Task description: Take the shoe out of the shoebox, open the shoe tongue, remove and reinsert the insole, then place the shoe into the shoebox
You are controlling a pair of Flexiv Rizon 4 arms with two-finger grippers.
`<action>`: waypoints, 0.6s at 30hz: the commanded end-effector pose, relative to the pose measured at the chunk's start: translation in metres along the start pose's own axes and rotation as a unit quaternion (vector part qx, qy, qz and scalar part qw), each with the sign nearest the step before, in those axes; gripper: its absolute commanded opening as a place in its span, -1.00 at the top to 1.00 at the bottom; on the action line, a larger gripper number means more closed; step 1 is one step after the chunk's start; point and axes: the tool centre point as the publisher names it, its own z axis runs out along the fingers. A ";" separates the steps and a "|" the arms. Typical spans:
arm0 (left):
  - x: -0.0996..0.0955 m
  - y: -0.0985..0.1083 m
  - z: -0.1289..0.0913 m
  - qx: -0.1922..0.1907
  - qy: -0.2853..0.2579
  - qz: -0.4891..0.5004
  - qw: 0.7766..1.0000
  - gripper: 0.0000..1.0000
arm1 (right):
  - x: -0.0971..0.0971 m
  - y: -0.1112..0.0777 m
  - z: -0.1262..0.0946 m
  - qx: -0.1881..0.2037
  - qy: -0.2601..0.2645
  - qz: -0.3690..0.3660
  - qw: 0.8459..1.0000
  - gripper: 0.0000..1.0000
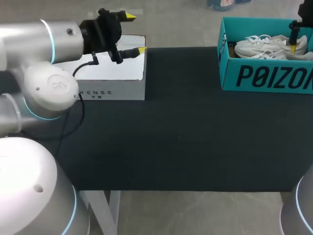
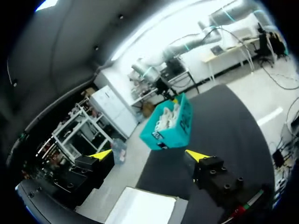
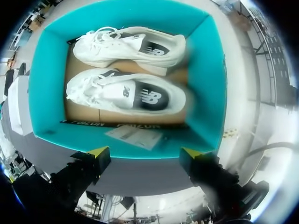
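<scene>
The teal shoebox (image 1: 266,78) stands open at the table's back right. Two white shoes (image 1: 264,46) lie side by side in it. In the right wrist view the nearer shoe (image 3: 126,95) and the farther shoe (image 3: 131,44) rest on brown card, both with dark insoles showing. My right gripper (image 3: 145,152) hangs open above the box (image 3: 205,84), touching nothing; in the head view the right gripper (image 1: 293,44) is over the shoes. My left gripper (image 1: 136,33) is open and empty above a white box at the back left; its wrist view shows the left gripper (image 2: 148,155) facing the shoebox (image 2: 170,133).
A white cardboard box (image 1: 117,73) sits at the back left under my left gripper. A paper slip (image 3: 133,135) lies inside the shoebox against its near wall. The black table mat (image 1: 186,142) stretches between the two boxes.
</scene>
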 end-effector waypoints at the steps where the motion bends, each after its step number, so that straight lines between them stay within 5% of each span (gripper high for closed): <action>1: -0.019 -0.001 0.021 -0.207 -0.040 -0.246 0.946 -1.00 | -0.001 0.009 0.007 0.018 0.006 0.001 1.000 -1.00; 5: -0.030 0.003 0.025 -0.258 -0.086 -0.340 0.900 -1.00 | -0.002 0.008 0.011 0.027 0.012 0.005 1.000 -1.00; 11: -0.039 0.009 0.025 -0.277 -0.144 -0.480 0.820 -1.00 | -0.004 0.007 0.016 0.033 0.020 0.009 0.999 -1.00; 15: -0.037 0.010 0.024 -0.273 -0.170 -0.490 0.810 -1.00 | -0.004 0.005 0.016 0.032 0.020 0.009 0.999 -1.00; 18: -0.035 0.009 0.023 -0.285 -0.149 -0.545 0.774 -1.00 | -0.004 0.004 0.016 0.031 0.021 0.010 0.999 -1.00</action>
